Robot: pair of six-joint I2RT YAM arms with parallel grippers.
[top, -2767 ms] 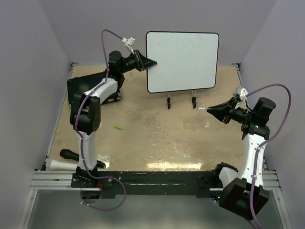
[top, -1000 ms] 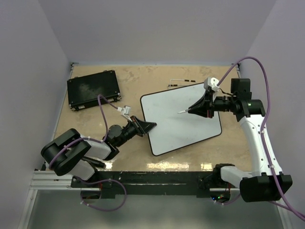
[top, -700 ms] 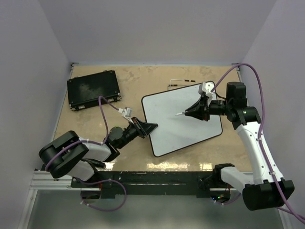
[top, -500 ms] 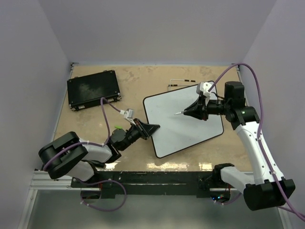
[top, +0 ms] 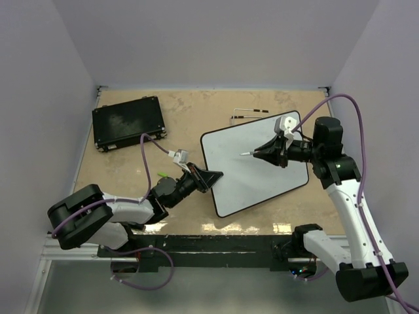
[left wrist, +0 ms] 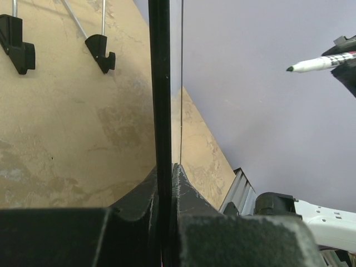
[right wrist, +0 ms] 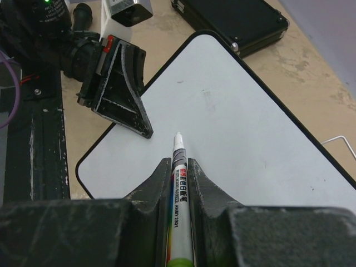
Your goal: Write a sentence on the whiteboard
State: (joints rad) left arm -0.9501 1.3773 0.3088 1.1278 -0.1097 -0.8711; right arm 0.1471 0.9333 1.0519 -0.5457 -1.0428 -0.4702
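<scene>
The whiteboard (top: 258, 171) is held slanted in the air over the middle of the table, face up and blank. No green sentence shows on it. My left gripper (top: 213, 178) is shut on its left rim. The left wrist view shows the board (left wrist: 161, 83) edge-on between my left gripper's (left wrist: 167, 173) fingers. My right gripper (top: 265, 154) is shut on a white marker (right wrist: 179, 167) with its cap off. It holds the marker over the board's (right wrist: 239, 122) middle, tip pointing left. In the left wrist view the marker tip (left wrist: 311, 64) looks well off the board face.
A flat black case (top: 127, 122) lies at the back left and also shows in the right wrist view (right wrist: 233, 19). A thin wire stand (top: 249, 114) lies behind the board. Its black feet (left wrist: 100, 47) show in the left wrist view. A small green cap (top: 160, 173) lies by the left arm.
The board stood upright at the back; now it is held slanted in the air nearer the front. In the last second my left gripper moved it slightly right. The marker stayed over it.
</scene>
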